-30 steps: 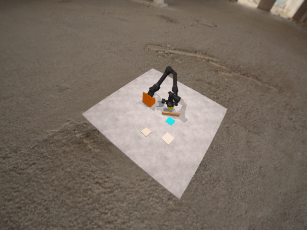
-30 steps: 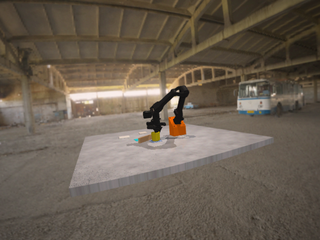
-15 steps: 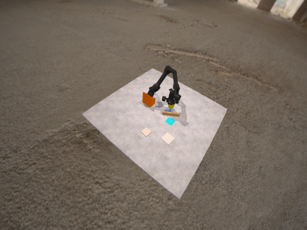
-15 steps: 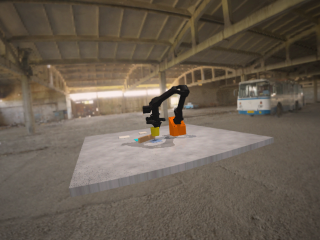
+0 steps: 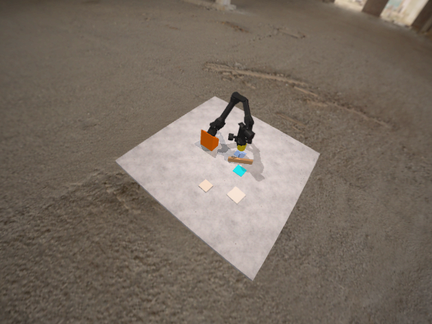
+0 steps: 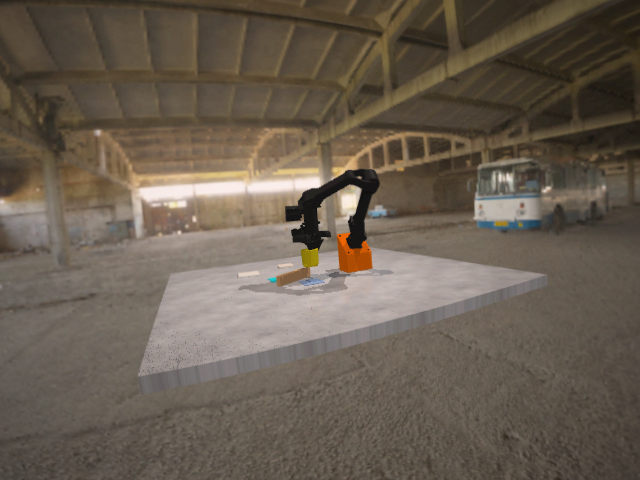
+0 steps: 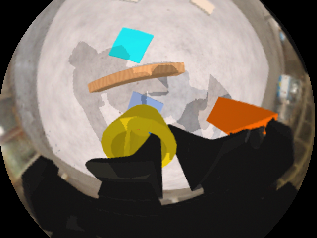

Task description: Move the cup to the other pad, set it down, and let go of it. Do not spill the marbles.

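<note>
The yellow cup (image 5: pixel 241 148) (image 6: pixel 310 257) (image 7: pixel 143 115) hangs upright in the air above the blue pad (image 5: pixel 239 152) (image 6: pixel 311 282) (image 7: pixel 153 103). My gripper (image 5: pixel 241 143) (image 6: pixel 311 248) (image 7: pixel 162 128) is shut on the cup's wall, with one finger inside the rim and one outside. A small blue speck shows inside the cup beside the finger; the rest of the marbles cannot be made out. The cyan pad (image 5: pixel 239 170) (image 6: pixel 271 279) (image 7: pixel 133 44) lies flat on the far side of a low wooden barrier, with nothing on it.
The wooden barrier (image 5: pixel 240 160) (image 6: pixel 293 276) (image 7: pixel 136 75) stands between the two pads. Two cream tiles (image 5: pixel 206 185) (image 5: pixel 235 194) (image 6: pixel 284 265) (image 6: pixel 248 274) lie beyond the cyan pad. The orange block (image 5: pixel 209 140) (image 6: pixel 355 258) (image 7: pixel 238 115) stands at the arm's base.
</note>
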### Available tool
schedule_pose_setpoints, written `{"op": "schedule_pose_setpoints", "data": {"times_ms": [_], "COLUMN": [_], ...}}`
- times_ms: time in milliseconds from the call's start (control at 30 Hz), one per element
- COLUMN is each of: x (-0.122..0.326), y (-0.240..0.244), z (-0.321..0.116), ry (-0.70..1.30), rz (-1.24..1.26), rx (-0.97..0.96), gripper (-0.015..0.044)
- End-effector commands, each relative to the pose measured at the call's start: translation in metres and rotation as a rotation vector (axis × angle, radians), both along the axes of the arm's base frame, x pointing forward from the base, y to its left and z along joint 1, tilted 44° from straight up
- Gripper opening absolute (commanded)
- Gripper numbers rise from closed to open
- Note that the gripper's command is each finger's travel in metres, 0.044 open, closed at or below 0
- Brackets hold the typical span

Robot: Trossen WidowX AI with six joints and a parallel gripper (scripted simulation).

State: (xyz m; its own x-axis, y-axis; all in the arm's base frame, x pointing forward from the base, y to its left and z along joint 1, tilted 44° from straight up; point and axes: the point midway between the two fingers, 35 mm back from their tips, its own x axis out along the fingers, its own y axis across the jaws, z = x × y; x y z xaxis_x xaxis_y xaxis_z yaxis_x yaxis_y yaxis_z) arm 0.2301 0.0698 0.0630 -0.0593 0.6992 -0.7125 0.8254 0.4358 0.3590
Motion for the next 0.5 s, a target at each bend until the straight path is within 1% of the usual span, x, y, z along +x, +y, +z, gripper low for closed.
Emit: {"op": "schedule_pose_setpoints", "data": {"times_ms": [0, 467], "x": [0.0000, 0.0037], "y": [0.0001, -0.0030], "z": [-0.0006, -0.0035], "ry": [0.001, 0.000], "rz": [-0.002, -0.001], "rx": [0.000, -0.002], "gripper": [0.0000, 0.0000]}}
